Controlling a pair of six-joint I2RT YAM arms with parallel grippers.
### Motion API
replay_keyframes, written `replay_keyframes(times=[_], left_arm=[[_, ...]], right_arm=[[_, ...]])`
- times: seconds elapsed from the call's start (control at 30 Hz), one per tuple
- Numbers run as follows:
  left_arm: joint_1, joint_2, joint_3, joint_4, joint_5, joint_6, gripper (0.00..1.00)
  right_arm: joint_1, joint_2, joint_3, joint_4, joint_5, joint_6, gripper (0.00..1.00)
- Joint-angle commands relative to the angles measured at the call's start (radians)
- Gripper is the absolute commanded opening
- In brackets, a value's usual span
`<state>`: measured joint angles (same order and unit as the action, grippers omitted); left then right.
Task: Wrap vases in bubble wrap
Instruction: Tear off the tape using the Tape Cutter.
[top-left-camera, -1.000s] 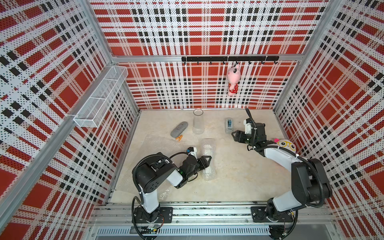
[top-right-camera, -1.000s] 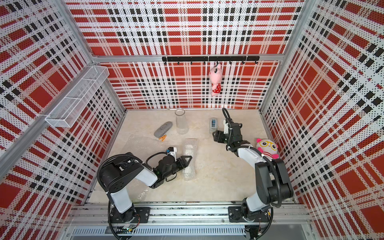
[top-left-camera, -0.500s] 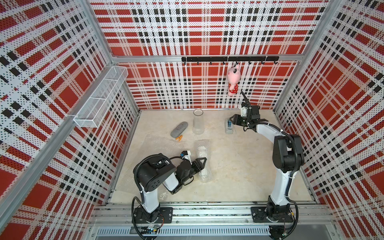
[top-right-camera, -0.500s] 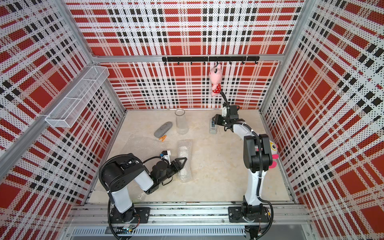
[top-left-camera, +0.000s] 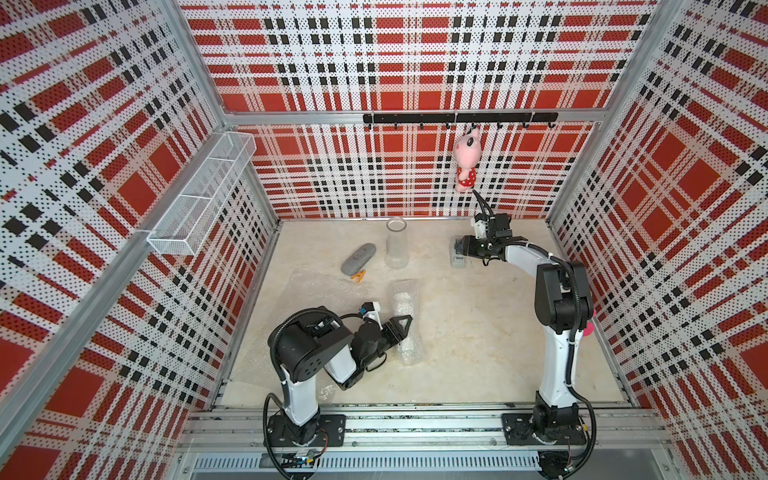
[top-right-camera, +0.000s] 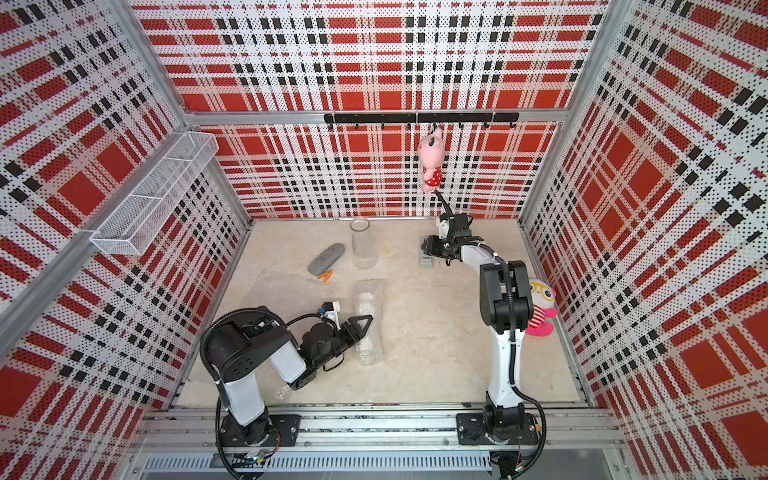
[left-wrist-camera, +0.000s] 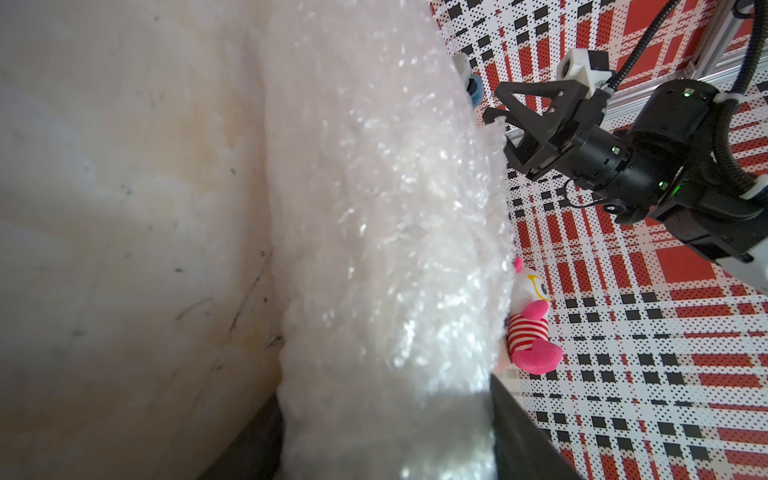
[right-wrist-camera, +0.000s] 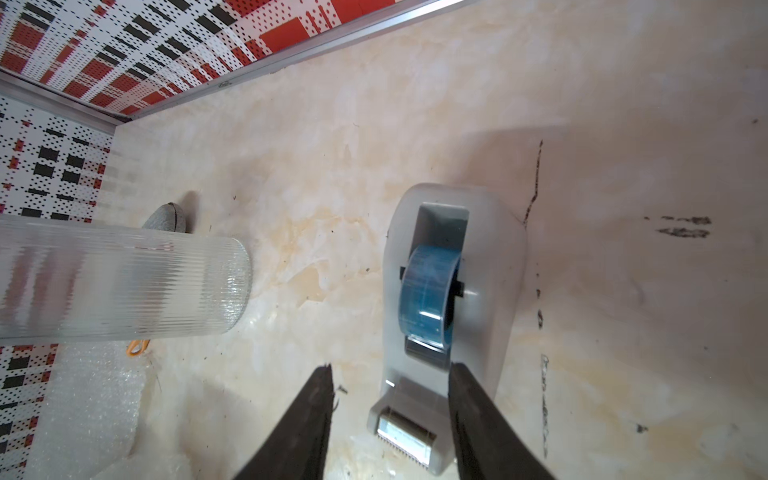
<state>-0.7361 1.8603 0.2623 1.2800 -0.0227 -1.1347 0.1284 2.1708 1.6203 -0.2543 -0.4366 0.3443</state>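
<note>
A bubble wrap (top-left-camera: 405, 328) bundle lies on the table near the front; a white shape shows through it. My left gripper (top-left-camera: 404, 327) (top-right-camera: 365, 326) is shut on this bundle, and in the left wrist view the wrap (left-wrist-camera: 386, 208) fills the gap between the jaws of the left gripper (left-wrist-camera: 386, 436). A second bubble wrap sheet (top-left-camera: 316, 291) lies flat to the left. The clear glass vase (top-left-camera: 395, 245) (right-wrist-camera: 124, 282) stands upright at the back. My right gripper (top-left-camera: 459, 247) (right-wrist-camera: 390, 370) is open, jaws astride the cutter end of the tape dispenser (right-wrist-camera: 449, 291).
A grey oblong case (top-left-camera: 358, 258) and an orange clip (top-left-camera: 359, 275) lie left of the glass vase. A pink plush (top-left-camera: 466, 166) hangs from the back rail. Another plush (top-right-camera: 540, 307) sits by the right wall. A wire basket (top-left-camera: 203, 199) hangs on the left wall.
The right arm has swung from mid-table to the back, reaching the tape dispenser, and its jaws have narrowed. The left gripper has drawn slightly to the left with the bundle.
</note>
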Motion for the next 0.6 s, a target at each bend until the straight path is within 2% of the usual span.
replay_keyframes(times=[0.0,0.57], left_arm=[[0.007,0.043,-0.034,-0.108,-0.006,0.045,0.37],[0.009,0.046,-0.032,-0.105,-0.005,0.043,0.37]], right_arm=[[-0.004,0.033,0.023,-0.014,-0.027,-0.022,0.48],[-0.004,0.055,-0.014,0.041,-0.075,0.022,0.44]])
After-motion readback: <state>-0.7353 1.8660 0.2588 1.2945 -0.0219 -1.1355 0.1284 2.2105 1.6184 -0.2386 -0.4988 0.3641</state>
